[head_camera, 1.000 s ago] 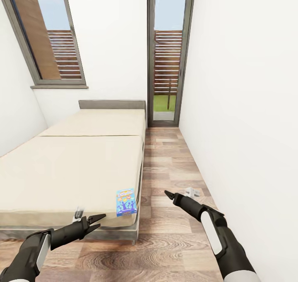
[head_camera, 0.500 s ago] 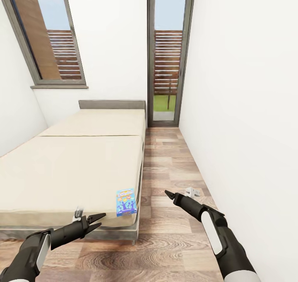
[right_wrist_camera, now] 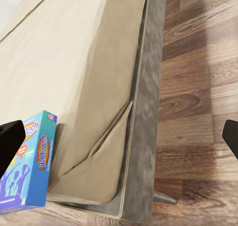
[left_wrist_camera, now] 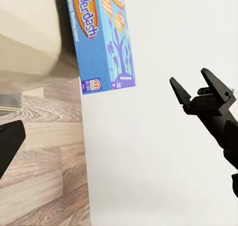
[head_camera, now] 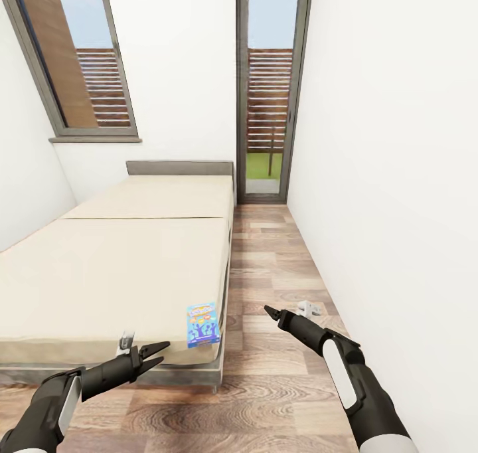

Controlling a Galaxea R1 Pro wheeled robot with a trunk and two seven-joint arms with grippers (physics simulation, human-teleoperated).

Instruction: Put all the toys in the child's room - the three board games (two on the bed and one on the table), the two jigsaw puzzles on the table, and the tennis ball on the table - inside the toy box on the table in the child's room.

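- The blue board game (head_camera: 203, 324) lies flat on the bed (head_camera: 113, 273), at the mattress's near corner on the aisle side, its edge close to the mattress rim.
- In the left wrist view the same box (left_wrist_camera: 101, 37) shows cartoon figures and an orange title band; in the right wrist view it (right_wrist_camera: 27, 161) sits beside the folded mattress corner above the dark grey frame.
- The left gripper (head_camera: 157, 353) hangs low in front of the bed's near edge, its fingers wide open and holding nothing, short of the game box and not touching it.
- The right gripper (head_camera: 269, 312) is over the wood-plank floor (head_camera: 279, 386) in the aisle between the bed and the white wall (head_camera: 392, 174), also empty; the left wrist view shows it (left_wrist_camera: 201, 89) with fingers spread apart.
- A grey headboard (head_camera: 179, 168) closes the bed's far end, below a window (head_camera: 73, 61); a tall glass door (head_camera: 267, 88) stands at the aisle's far end.
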